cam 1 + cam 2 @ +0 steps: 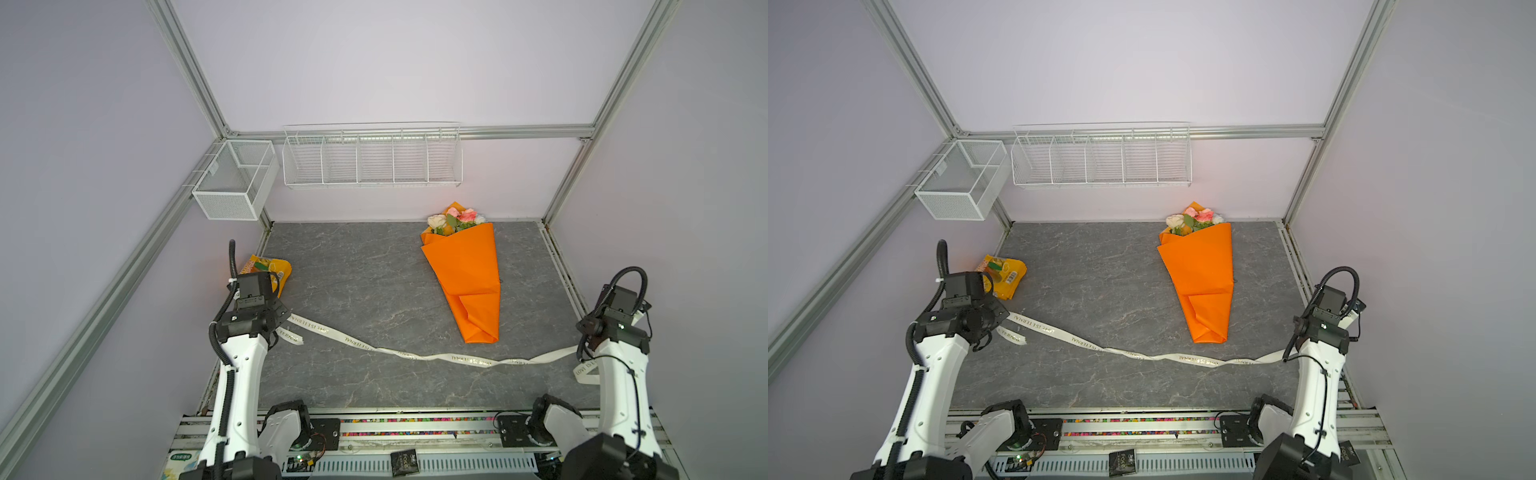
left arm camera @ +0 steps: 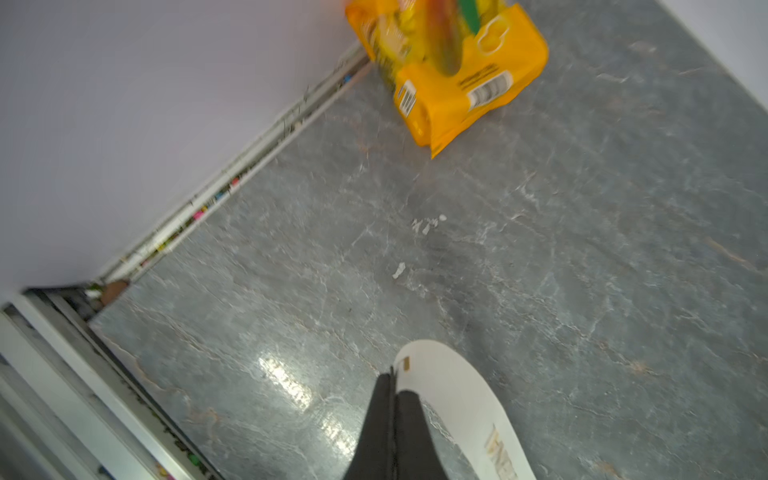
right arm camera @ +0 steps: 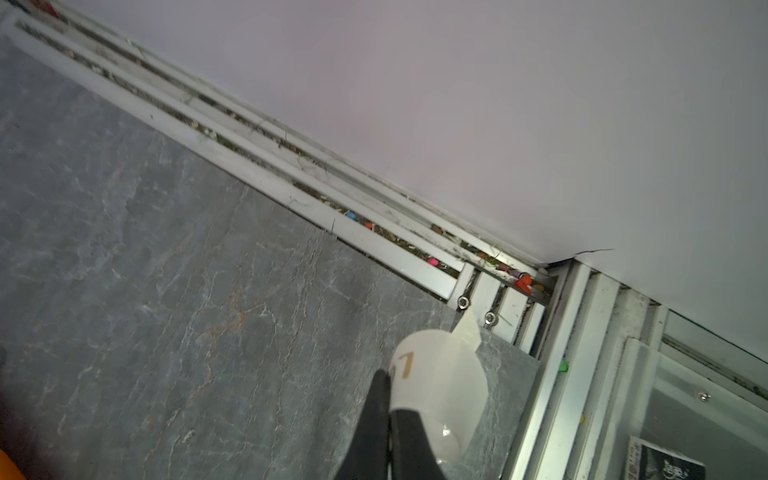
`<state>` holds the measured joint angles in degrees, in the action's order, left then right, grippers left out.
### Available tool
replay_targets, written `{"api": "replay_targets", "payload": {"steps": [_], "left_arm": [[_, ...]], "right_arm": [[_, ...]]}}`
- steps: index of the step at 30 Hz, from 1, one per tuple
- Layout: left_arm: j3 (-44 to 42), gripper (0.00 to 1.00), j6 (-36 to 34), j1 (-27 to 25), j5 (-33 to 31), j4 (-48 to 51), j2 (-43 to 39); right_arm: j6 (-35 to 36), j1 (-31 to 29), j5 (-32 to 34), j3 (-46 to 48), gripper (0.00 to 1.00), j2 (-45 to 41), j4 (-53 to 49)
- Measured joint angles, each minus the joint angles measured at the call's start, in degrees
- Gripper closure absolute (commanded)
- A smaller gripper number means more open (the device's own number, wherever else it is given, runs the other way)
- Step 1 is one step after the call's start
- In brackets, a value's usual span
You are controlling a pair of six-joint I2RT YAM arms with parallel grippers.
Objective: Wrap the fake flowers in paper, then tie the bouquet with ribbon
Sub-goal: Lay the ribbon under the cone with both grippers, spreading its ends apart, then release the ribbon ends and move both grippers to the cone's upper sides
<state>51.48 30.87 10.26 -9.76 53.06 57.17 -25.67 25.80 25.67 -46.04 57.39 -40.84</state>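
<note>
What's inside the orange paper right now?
Pink, cream and white roses with green leaves poke out of the open far end of the orange paper. The paper covers everything lower down, so stems cannot be seen.

We find the yellow snack bag [image 2: 449, 83] blurred and cropped in the left wrist view; orange paper [image 1: 465, 270] hides the stems of the bouquet of fake flowers [image 1: 457, 218].

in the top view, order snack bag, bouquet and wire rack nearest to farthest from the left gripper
From the left gripper:
1. yellow snack bag, just behind it, at the left edge
2. bouquet, over on the right side
3. white wire rack, mounted high at the back
</note>
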Motion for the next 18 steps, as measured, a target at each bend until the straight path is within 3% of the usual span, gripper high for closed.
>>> {"api": "replay_targets", "payload": {"steps": [9, 12, 14, 16, 18], "left_arm": [[-4.8, 1.0, 0.4, 16.8, 1.2, -8.9, 7.5], [-4.4, 0.98, 1.0, 20.8, 0.8, -11.2, 11.6], [-3.4, 0.33, 1.0, 21.6, 0.4, -11.8, 14.6], [-1.8, 0.05, 1.0, 21.6, 0.2, -11.5, 17.3], [0.4, 0.0, 0.7, 21.6, 0.4, -10.9, 19.4]], "right_arm": [[3.5, -14.8, 4.3, -1.0, 0.87, 14.3, 4.5], [3.8, -16.5, 5.7, -1.8, 0.74, 17.4, 4.8], [4.3, -16.9, 6.2, -2.2, 0.62, 18.8, 4.7], [4.6, -17.0, 6.0, -2.8, 0.53, 19.6, 4.3], [5.3, -16.9, 4.5, -4.7, 0.47, 20.0, 3.3]]}}
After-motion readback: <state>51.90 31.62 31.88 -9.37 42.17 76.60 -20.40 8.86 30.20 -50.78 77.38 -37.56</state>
